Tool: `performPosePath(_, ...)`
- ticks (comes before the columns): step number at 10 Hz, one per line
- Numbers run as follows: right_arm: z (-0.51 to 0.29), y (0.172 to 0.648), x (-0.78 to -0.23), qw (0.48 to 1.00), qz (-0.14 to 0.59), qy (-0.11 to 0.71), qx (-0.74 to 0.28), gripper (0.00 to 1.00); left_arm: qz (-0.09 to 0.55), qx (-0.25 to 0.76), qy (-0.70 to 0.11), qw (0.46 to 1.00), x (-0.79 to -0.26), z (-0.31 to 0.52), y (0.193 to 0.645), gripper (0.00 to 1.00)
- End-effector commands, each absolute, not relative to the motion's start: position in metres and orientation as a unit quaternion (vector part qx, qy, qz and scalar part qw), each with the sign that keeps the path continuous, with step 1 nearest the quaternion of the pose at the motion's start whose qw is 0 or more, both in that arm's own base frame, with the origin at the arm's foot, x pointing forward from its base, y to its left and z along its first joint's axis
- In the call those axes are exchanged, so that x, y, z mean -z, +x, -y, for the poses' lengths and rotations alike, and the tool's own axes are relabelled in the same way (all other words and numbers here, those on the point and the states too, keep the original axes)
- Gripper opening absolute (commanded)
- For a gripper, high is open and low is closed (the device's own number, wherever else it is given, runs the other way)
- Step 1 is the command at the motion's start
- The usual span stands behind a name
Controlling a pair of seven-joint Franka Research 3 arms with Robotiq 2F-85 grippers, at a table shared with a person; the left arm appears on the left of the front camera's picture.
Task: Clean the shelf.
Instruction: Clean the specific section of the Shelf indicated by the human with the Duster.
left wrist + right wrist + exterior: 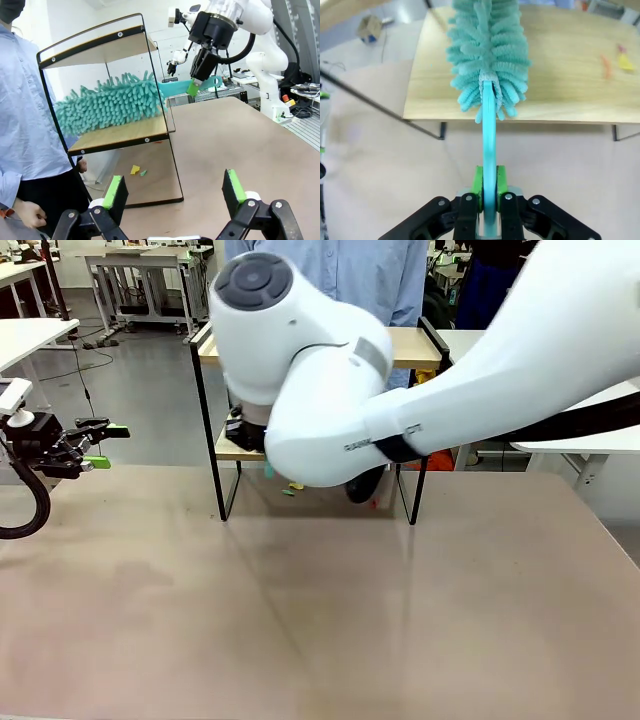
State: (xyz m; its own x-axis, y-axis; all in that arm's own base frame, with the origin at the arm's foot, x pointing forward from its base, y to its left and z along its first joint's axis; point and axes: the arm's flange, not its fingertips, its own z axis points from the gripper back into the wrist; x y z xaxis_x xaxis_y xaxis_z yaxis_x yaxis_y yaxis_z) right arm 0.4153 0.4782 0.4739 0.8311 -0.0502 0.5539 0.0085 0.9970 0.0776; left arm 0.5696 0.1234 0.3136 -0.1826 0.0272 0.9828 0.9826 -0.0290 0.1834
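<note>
Now, duster (107, 102) inside shelf (125, 134), lower tier.

My right arm (330, 390) blocks the front of the shelf (412, 348) at 12 o'clock. The duster (107, 107) clamped in my right fingers (478, 184) takes up most of the gap between the two boards. A person (330, 280) stands just behind. Under the lower board lie small scraps (136, 170). From 3 round to 9 o'clock the table (320, 620) is bare, and my left fingers (234, 186), spread wide at 9, have free room.
</note>
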Motion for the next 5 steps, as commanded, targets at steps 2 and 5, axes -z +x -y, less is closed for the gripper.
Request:
performPosePath(2, -0.408, 0.403, -0.491, 0.96, 0.273, 0.019, 0.055, 0.13, 0.542, 0.548, -0.465, 0.436, -0.318, -0.123, 0.569, 1.0)
performPosePath(5, -0.348, 0.4, -0.492, 0.968, 0.242, 0.01, 0.07, 0.13, 0.542, 0.548, -0.465, 0.436, -0.318, -0.123, 0.569, 1.0)
